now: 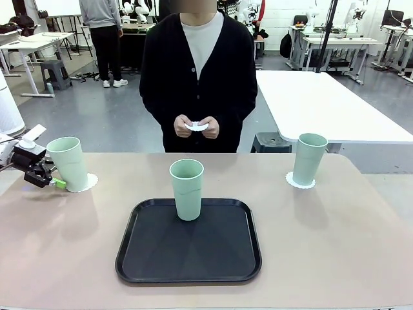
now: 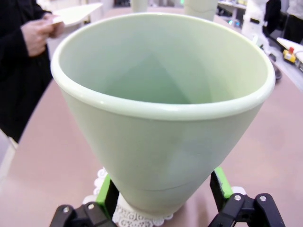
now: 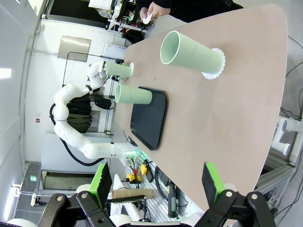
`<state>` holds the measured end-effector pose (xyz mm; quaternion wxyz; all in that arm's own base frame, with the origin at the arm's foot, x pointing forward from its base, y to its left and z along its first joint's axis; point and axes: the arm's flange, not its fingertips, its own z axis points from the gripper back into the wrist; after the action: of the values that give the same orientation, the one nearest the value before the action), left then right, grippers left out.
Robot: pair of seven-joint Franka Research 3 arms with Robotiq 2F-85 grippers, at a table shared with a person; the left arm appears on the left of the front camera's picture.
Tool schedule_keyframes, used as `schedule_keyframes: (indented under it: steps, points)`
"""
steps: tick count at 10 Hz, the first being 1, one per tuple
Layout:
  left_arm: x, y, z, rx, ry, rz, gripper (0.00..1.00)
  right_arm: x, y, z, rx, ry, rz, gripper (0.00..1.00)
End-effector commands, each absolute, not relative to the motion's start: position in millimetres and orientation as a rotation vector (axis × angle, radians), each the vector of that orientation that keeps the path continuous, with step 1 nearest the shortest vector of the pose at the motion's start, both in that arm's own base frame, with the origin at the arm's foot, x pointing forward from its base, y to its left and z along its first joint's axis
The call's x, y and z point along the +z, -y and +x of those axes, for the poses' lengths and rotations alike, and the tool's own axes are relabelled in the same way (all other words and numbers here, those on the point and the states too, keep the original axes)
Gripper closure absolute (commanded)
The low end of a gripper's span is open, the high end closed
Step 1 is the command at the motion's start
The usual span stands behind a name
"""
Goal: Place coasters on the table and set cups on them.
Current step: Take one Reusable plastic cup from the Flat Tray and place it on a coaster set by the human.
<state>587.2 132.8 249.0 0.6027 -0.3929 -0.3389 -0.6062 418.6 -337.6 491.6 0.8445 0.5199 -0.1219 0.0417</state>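
Three pale green cups are in view. The left cup [image 1: 68, 163] stands on a white coaster [image 1: 84, 184] on the beige table [image 1: 335, 245]. My left gripper [image 1: 55, 181] is open, one finger on each side of that cup's base [image 2: 161, 118], and the coaster's [image 2: 137, 218] edge shows beneath. The middle cup [image 1: 186, 188] stands on the black tray [image 1: 188, 261]. The right cup [image 1: 309, 158] stands on a second coaster [image 1: 300, 183]. My right gripper [image 3: 156, 182] hangs open above the table's edge, well off from that cup [image 3: 189, 52]. The person's hands hold another coaster [image 1: 197, 126].
The person stands at the far side, in the middle. The tray [image 3: 149, 118] lies in the table's centre near my side. A white table [image 1: 322, 103] stands behind at the right. Bare tabletop lies on either side of the tray.
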Motion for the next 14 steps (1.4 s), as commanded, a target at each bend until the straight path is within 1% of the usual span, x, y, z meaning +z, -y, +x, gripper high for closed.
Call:
schedule_keyframes:
  steps: [1, 14]
  points:
    - [248, -134, 588, -1.43, 0.816, -0.902, 0.0, 494, 335, 420, 0.081, 0.265, 1.106, 0.0]
    - [248, -134, 599, -1.404, 0.902, -0.847, 0.0, 494, 335, 420, 0.081, 0.265, 1.106, 0.0]
